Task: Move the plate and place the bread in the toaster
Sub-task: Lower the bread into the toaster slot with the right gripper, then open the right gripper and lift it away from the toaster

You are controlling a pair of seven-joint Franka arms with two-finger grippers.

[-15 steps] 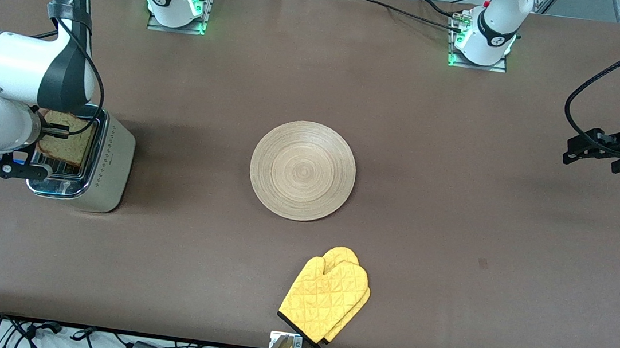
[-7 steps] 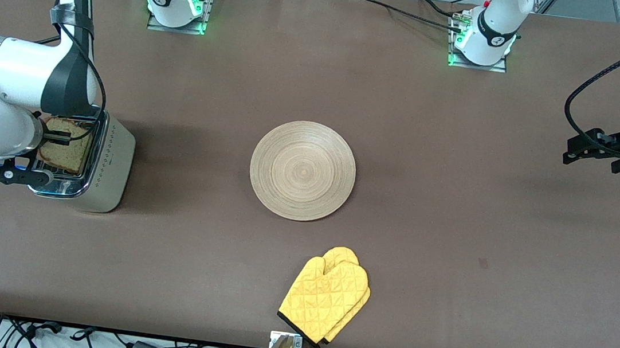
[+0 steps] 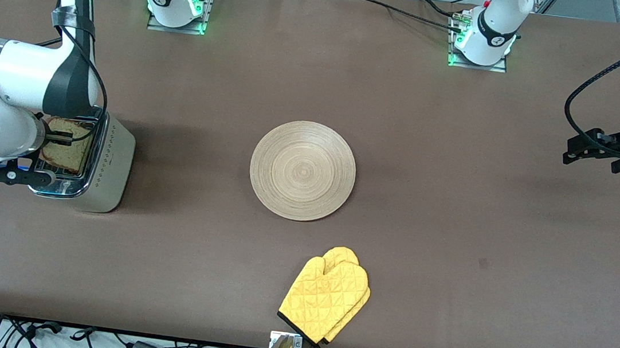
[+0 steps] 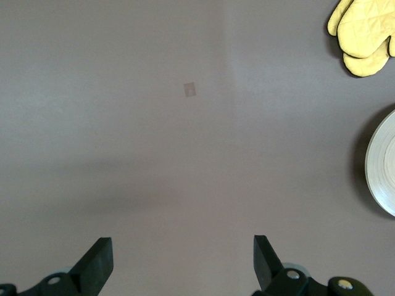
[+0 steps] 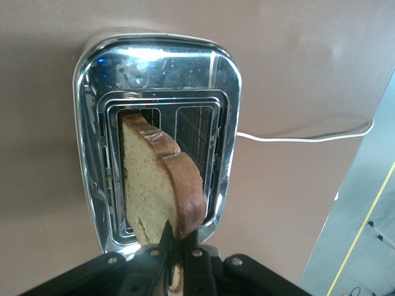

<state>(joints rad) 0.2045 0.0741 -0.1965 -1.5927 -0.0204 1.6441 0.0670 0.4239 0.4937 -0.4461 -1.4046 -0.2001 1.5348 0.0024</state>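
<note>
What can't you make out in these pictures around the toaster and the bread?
- Front view: the right arm covers part of the toaster and the bread.
- Right wrist view: the bread's lower end is hidden in the slot, so its depth is unclear.
- Right wrist view: the right end effector is cut off by the edge.

right gripper (image 3: 63, 139) lower over the toaster (image 3: 106, 167) than a second ago, bread (image 3: 66, 151) pinched in its fingers sunk deeper into a slot, less of the slice showing above the chrome top, right arm shifted slightly down
</note>
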